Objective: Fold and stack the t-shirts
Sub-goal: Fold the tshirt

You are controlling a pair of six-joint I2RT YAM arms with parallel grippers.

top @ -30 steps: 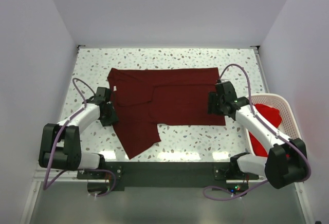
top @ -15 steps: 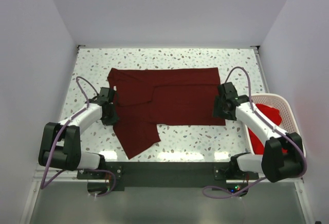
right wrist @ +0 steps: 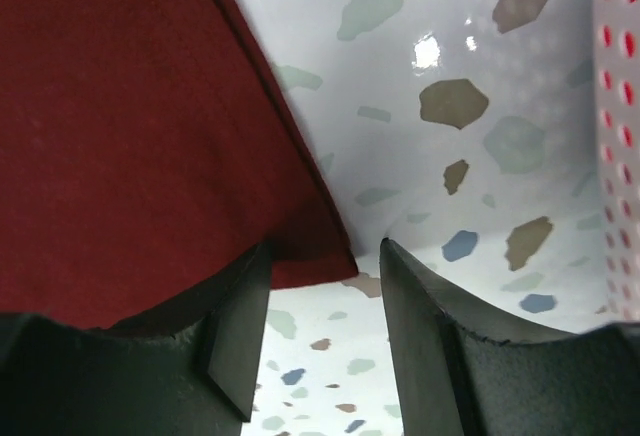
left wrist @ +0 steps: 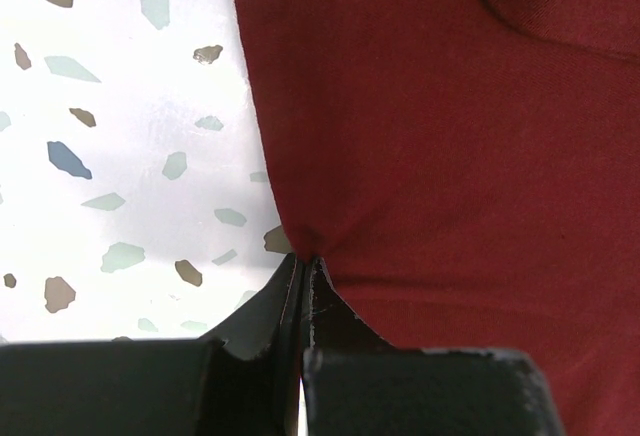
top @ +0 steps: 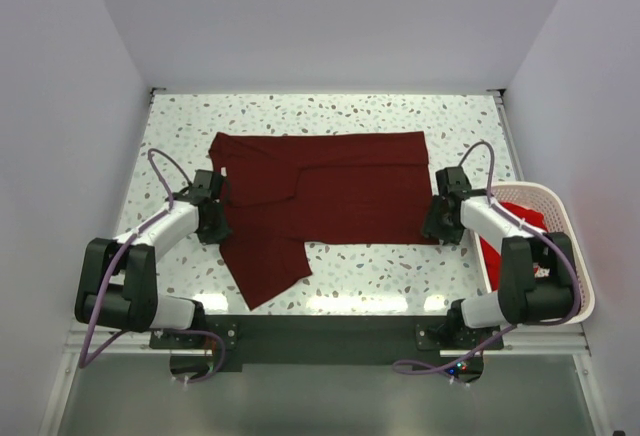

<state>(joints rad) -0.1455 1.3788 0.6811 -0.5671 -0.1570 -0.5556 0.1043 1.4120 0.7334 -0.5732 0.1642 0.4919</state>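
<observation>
A dark maroon t-shirt lies spread on the speckled table, one flap hanging toward the near edge. My left gripper sits at the shirt's left edge. In the left wrist view its jaws are shut on a pinched bit of that edge. My right gripper is at the shirt's near right corner. In the right wrist view it stands open, one finger over the cloth, the other on bare table, and the corner lies between them. A brighter red t-shirt lies in the basket.
A white mesh basket stands at the right edge of the table, close beside the right arm; its wall shows at the right of the right wrist view. White walls enclose the table on three sides.
The left gripper has shut on the shirt's left edge. The right gripper has moved right and nearer, down to the shirt's near right corner, with its jaws narrowing.
</observation>
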